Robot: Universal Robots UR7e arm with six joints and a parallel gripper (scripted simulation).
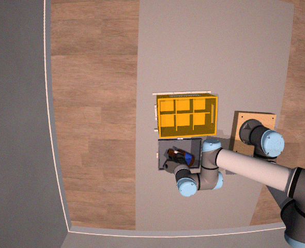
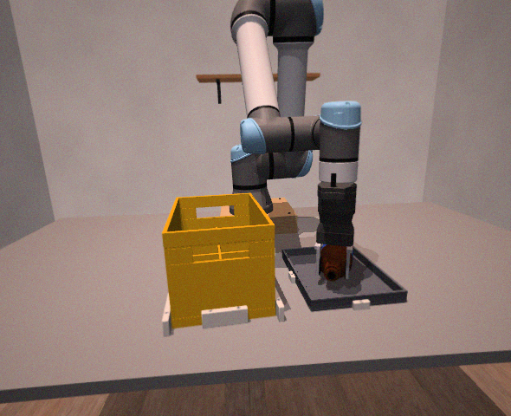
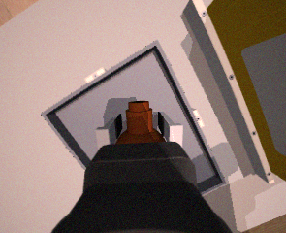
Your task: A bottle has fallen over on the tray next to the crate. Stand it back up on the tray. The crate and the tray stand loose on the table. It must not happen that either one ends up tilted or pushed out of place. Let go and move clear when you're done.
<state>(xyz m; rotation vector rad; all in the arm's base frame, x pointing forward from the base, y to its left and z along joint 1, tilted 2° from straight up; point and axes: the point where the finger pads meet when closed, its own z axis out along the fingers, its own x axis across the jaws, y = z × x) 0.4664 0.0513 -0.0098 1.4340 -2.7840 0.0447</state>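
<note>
A brown bottle (image 2: 333, 263) (image 1: 189, 158) with a blue label lies on its side on the dark grey tray (image 2: 343, 278). Its neck (image 3: 139, 116) points toward the tray's front edge. My gripper (image 2: 333, 263) points straight down over the tray, open, with one finger on each side of the bottle near the tray floor. In the wrist view the two fingertips flank the bottle's neck and shoulder (image 3: 140, 125). The fingers stand apart from the glass. The bottle's body is hidden under the gripper housing in the wrist view.
The yellow crate (image 2: 219, 257) (image 1: 186, 114) with six compartments stands close to the tray's left side. White stop blocks (image 2: 224, 315) sit at the crate's base and the tray's edge (image 2: 361, 303). The arm's wooden mounting block (image 1: 254, 128) is behind the tray.
</note>
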